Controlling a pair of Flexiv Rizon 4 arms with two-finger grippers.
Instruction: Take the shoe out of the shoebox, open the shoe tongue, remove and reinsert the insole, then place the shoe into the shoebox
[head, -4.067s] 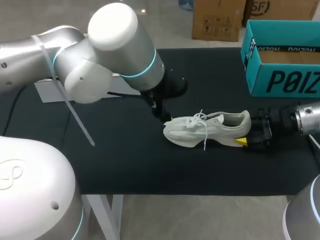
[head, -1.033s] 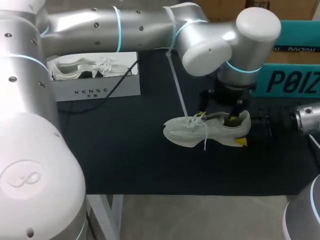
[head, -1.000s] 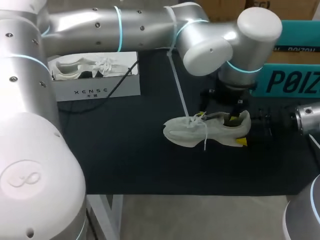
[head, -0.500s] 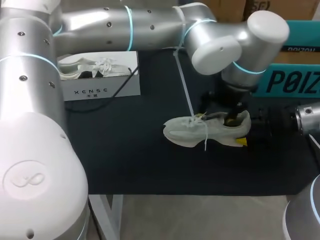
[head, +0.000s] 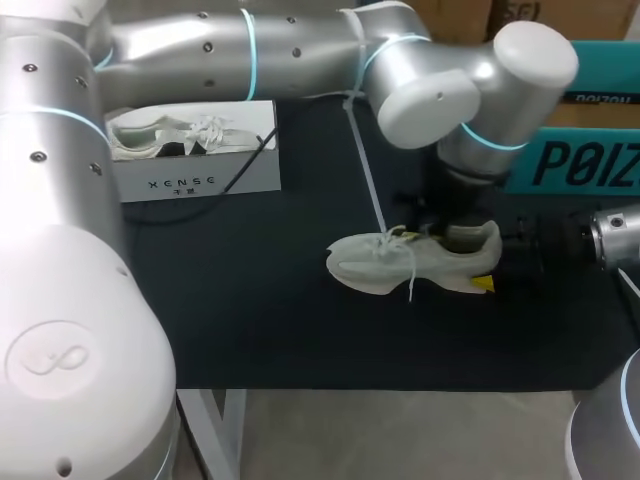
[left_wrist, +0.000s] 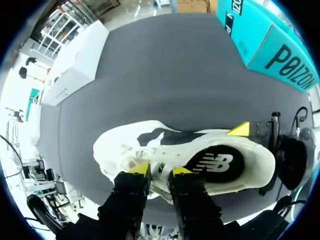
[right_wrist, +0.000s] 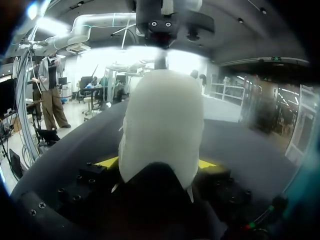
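A white sneaker (head: 415, 262) stands upright on the black mat, toe toward the left. My left arm reaches across from the left, and its gripper (head: 432, 232) hangs over the shoe's opening. In the left wrist view that gripper (left_wrist: 161, 170) is shut on the shoe's tongue beside the laces, a thin strip of white material between its yellow tips. The black insole (left_wrist: 215, 164) shows inside the shoe (left_wrist: 150, 145). My right gripper (head: 492, 265) comes in from the right. It is shut on the heel (right_wrist: 160, 130), with one yellow tip on each side.
The teal shoebox (head: 560, 110) stands open at the back right, also seen beyond the shoe as the teal box (left_wrist: 270, 45). A white box (head: 195, 160) with another white shoe sits at the back left, and a black cable runs across it.
My left gripper has closed from wide open and come down onto the tongue. The shoe and my right arm have stayed in place.
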